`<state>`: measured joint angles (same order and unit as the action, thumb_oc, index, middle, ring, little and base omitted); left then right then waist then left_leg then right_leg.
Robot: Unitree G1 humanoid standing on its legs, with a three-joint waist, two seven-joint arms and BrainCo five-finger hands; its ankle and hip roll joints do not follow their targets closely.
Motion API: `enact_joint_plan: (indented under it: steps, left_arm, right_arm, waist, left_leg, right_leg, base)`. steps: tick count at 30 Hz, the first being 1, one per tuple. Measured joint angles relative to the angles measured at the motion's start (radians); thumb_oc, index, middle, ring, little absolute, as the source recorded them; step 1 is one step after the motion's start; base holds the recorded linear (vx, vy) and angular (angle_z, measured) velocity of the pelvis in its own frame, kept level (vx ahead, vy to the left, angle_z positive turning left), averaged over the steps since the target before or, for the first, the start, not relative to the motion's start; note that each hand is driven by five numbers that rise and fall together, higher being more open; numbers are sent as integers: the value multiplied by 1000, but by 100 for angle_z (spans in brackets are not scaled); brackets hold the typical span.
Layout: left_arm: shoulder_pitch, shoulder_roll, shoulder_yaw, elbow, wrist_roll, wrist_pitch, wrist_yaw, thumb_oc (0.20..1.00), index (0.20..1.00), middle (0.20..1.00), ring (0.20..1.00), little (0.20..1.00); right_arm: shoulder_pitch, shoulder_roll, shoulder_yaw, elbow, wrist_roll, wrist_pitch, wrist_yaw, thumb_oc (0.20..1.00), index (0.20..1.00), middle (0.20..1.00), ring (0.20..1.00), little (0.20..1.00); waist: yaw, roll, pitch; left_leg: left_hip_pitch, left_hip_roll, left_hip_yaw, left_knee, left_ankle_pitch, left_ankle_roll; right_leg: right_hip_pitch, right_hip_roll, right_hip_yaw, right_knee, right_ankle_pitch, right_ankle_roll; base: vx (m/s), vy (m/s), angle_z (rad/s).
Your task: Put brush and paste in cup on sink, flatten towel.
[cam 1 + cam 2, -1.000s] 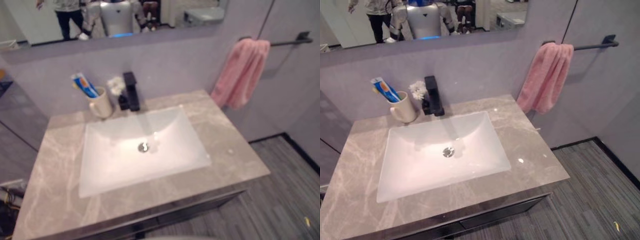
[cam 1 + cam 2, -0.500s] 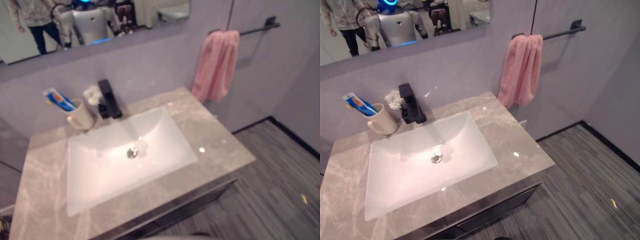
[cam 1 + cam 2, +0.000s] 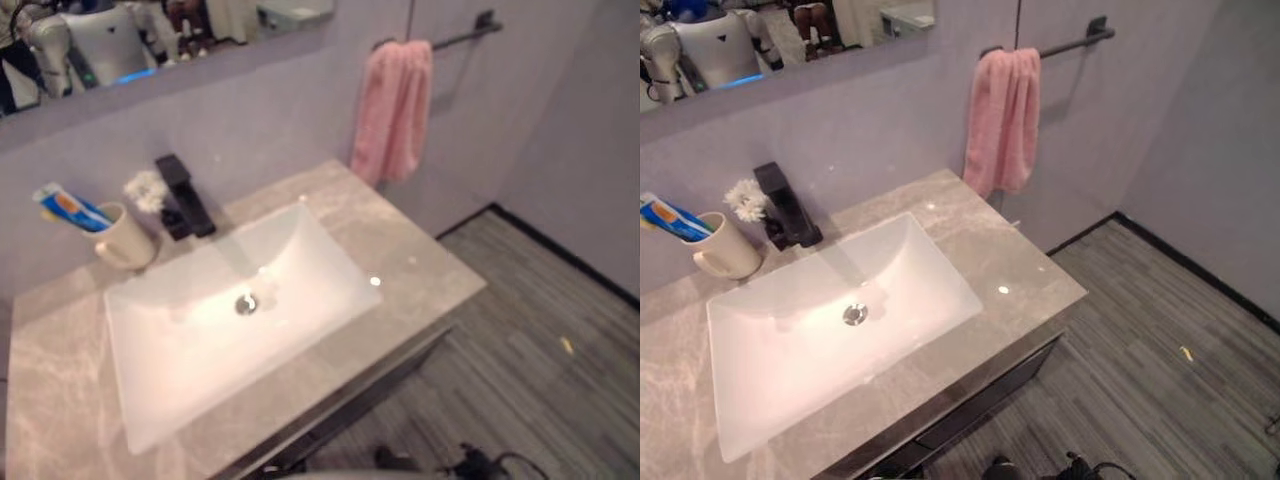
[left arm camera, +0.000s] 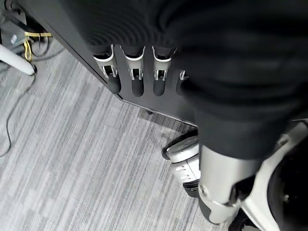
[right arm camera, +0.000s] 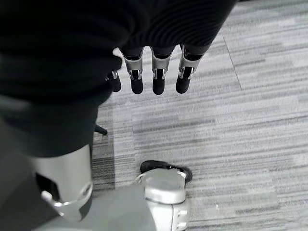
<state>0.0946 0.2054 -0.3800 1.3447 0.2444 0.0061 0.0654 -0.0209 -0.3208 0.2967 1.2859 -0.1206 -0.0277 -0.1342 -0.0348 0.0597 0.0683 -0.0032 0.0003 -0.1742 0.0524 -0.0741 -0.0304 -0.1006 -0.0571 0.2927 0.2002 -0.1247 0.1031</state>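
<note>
Wrist views show you both hands, left (image 4: 137,77) and right (image 5: 154,72), hanging with straight fingers, empty. Paste (image 3: 670,220) stands in the cup (image 3: 725,250) beside the sink (image 3: 820,330); towel (image 3: 1002,120) hangs bunched on its bar (image 3: 1065,42).

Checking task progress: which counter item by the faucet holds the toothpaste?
The cream cup, left of the faucet; the white flower beside it holds nothing.
</note>
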Motion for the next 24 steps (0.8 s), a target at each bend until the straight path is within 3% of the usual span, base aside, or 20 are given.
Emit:
enact_joint_plan:
  steps: [11,14,18,21,23,24]
  left_arm:
    - [-1,-1,10,3,18,-2,26,1000,1000,1000,1000,1000]
    - [-1,3,46,15,17,-9,45,1000,1000,1000,1000,1000]
    - [-25,31,49,13,16,-12,61,1000,1000,1000,1000,1000]
    - [-51,43,49,10,8,-18,67,1000,1000,1000,1000,1000]
    - [-78,51,45,3,8,-21,67,1000,1000,1000,1000,1000]
    - [-117,64,35,-2,9,-22,67,1000,1000,1000,1000,1000]
  right_arm:
    - [-4,3,23,25,-36,-1,-14,1000,1000,1000,1000,1000]
    - [-9,9,47,21,-38,-1,-12,1000,1000,1000,1000,1000]
    - [-23,-1,98,15,-81,-7,-7,1000,1000,1000,1000,1000]
    - [-36,-21,89,17,-112,-11,-6,1000,1000,1000,1000,1000]
    - [-32,-45,45,18,-112,-13,-12,1000,1000,1000,1000,1000]
    - [-29,-55,-3,16,-100,-14,-23,1000,1000,1000,1000,1000]
  waist:
    - [11,-8,-12]
    - [22,-20,-17]
    - [22,-34,-7]
    - [22,-38,3]
    - [9,-39,0]
    - [-21,-55,-1]
  left_leg:
    - [5,13,-3,4,0,0]
    - [5,28,-5,4,-1,-2]
    - [-12,45,-48,53,-19,-31]
    - [-20,72,-82,55,-20,-31]
    - [-47,96,-118,17,16,-9]
    - [-76,89,-108,-26,125,-16]
  right_leg:
    - [14,8,-8,-12,8,-13]
    - [-2,19,-28,40,-10,-13]
    - [-30,45,-103,151,-71,-50]
    - [-46,72,-146,200,-96,-80]
    - [-69,82,-202,223,-101,-97]
    - [-92,55,-256,228,-113,-109]
  base:
    - [12,-14,1]
    - [3,-108,8]
    - [-47,-216,28]
    - [-126,-273,41]
    - [-192,-171,81]
    - [-101,15,145]
